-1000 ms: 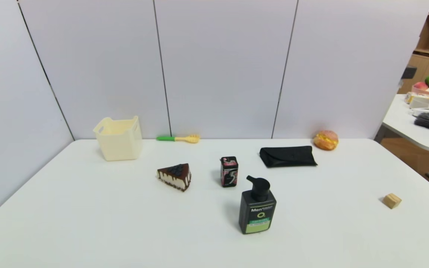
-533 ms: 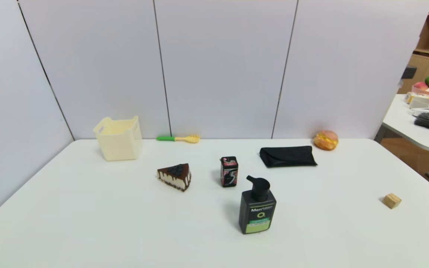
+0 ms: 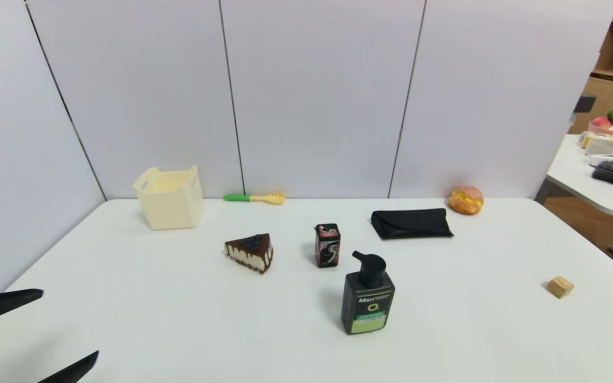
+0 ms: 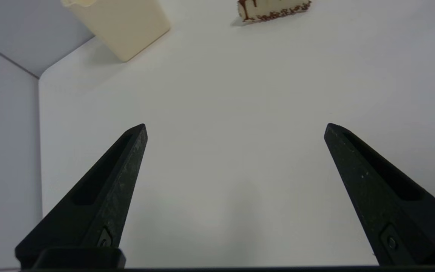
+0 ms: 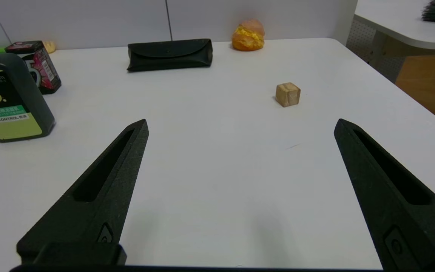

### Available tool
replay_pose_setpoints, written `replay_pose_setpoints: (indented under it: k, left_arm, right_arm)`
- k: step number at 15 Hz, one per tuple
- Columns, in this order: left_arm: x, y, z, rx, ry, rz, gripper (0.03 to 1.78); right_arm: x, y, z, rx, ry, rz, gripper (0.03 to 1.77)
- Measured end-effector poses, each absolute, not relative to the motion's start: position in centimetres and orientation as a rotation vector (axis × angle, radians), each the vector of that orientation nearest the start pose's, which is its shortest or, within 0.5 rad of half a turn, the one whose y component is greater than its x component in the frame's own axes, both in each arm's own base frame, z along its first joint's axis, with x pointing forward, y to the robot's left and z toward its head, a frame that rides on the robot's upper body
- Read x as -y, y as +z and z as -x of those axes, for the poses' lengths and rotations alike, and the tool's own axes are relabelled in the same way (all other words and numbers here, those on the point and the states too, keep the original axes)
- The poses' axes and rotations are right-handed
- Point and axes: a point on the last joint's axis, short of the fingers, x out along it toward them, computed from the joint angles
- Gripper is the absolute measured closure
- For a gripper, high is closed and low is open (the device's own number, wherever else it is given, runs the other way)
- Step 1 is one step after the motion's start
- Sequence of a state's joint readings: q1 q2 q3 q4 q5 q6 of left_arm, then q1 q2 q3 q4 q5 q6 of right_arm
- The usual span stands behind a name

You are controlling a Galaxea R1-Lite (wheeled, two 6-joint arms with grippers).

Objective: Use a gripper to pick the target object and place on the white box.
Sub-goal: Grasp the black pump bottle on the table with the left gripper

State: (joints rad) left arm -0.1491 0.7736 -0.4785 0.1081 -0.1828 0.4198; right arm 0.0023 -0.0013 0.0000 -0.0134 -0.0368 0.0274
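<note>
The target object, a black pump bottle (image 3: pixel 367 303) with "Men" lettering and a light green label, stands upright near the middle of the table; it also shows in the right wrist view (image 5: pixel 8 98). The white box (image 3: pixel 171 199), a cream open-top basket, stands at the far left by the wall and appears in the left wrist view (image 4: pixel 123 22). My left gripper (image 3: pixel 70 322) is open and empty at the near left corner, far from the bottle; its jaws (image 4: pixel 235 126) frame bare table. My right gripper (image 5: pixel 242 121) is open and empty over the table right of the bottle, outside the head view.
A cake slice (image 3: pixel 250 251) and a black-red gum box (image 3: pixel 328 245) sit behind the bottle. A black case (image 3: pixel 410 223), a bun (image 3: pixel 465 200) and a green-yellow toy utensil (image 3: pixel 256 198) lie farther back. A wooden cube (image 3: pixel 560 286) sits right. Another cluttered table (image 3: pixel 594 181) stands far right.
The left gripper's two fingers have come into the head view at the near left corner. Nothing on the table has moved.
</note>
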Motion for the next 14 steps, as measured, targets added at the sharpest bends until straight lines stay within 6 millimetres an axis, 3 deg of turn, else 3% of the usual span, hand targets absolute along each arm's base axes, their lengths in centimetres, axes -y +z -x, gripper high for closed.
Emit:
replay_pose_setpoints:
  k: [6, 14]
  left_arm:
    - [6.7, 19.5, -14.5, -0.434, -0.720, -0.476, 0.12]
    - [15.5, 15.8, -21.1, -0.359, -0.920, -0.465, 0.12]
  right_arm:
    - [0.1, 7.7, 2.3, 0.015, -0.034, -0.028, 0.10]
    - [0.1, 7.7, 2.3, 0.015, -0.034, -0.028, 0.10]
